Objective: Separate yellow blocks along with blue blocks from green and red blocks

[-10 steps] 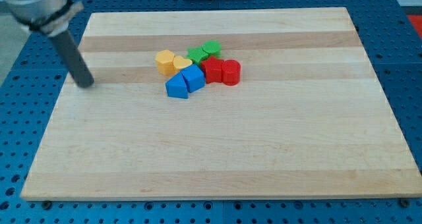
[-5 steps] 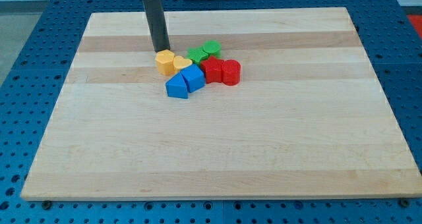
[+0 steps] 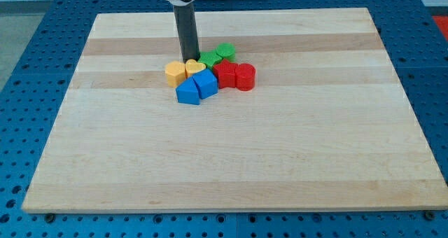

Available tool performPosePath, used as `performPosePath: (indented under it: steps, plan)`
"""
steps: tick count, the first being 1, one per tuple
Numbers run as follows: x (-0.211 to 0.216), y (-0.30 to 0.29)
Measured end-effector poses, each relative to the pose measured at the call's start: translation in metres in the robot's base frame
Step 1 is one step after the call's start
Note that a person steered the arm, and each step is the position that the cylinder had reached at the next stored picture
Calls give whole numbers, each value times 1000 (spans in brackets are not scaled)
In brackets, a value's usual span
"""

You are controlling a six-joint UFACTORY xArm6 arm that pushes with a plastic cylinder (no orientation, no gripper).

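My tip (image 3: 190,58) is sitting just above the yellow heart block (image 3: 194,68), green blocks (image 3: 216,54) to its right. Yellow block (image 3: 175,73), blue blocks (image 3: 197,87), red blocks (image 3: 235,76) clustering below it. No writing readable; holding nothing.

The bench (image 3: 231,154) is pale, smooth, striped wood. Just below the matt dark tool (image 3: 189,59), the yellow blocks (image 3: 183,71) look like smooth, slightly glossy plastic.
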State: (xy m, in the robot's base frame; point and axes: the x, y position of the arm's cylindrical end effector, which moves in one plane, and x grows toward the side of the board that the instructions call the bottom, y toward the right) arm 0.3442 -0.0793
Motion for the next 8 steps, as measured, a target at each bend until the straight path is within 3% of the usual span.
performPosePath:
  steps: [3, 4, 7, 8]
  plan:
    - [10, 49]
    - [35, 52]
    - [43, -31]
    - [25, -32]
